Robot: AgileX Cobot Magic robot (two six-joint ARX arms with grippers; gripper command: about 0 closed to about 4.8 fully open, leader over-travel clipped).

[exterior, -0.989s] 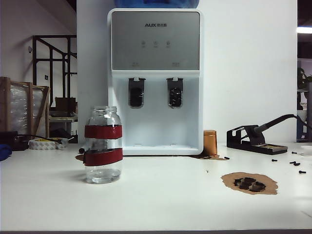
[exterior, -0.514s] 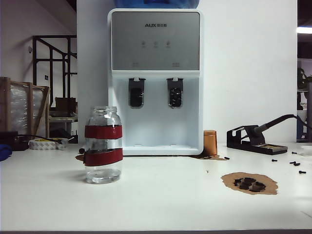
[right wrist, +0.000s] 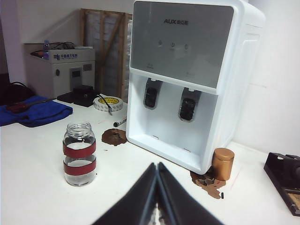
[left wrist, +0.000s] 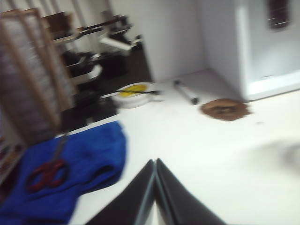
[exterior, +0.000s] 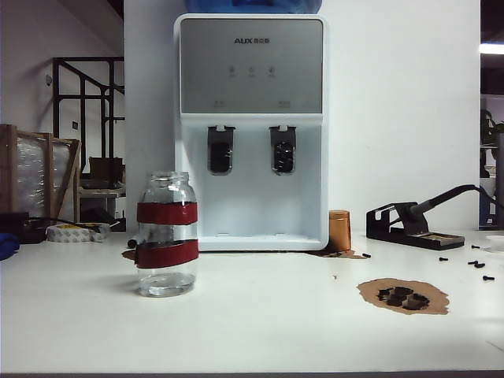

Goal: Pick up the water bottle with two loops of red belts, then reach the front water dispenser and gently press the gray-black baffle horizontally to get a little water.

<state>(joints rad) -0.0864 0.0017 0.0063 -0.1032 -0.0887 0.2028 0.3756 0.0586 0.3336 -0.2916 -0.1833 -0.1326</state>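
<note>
The water bottle point(right wrist: 79, 153) stood upright on the white table point(right wrist: 33, 187), mouth up and long axis vertical, well ahead of the right gripper point(right wrist: 157, 165), whose fingers were pressed together on nothing; the water dispenser point(right wrist: 187, 79) and its gray-black baffle point(right wrist: 152, 93) rose farther off behind. The left gripper point(left wrist: 155, 161) was likewise closed and empty above bare tabletop, near a blue cloth point(left wrist: 79, 168) with red scissors point(left wrist: 47, 172), in a blurred picture where the bottle did not show. Beyond lay a tape roll point(right wrist: 108, 103), a copper cylinder point(right wrist: 222, 164) and a cluttered workshop.
</note>
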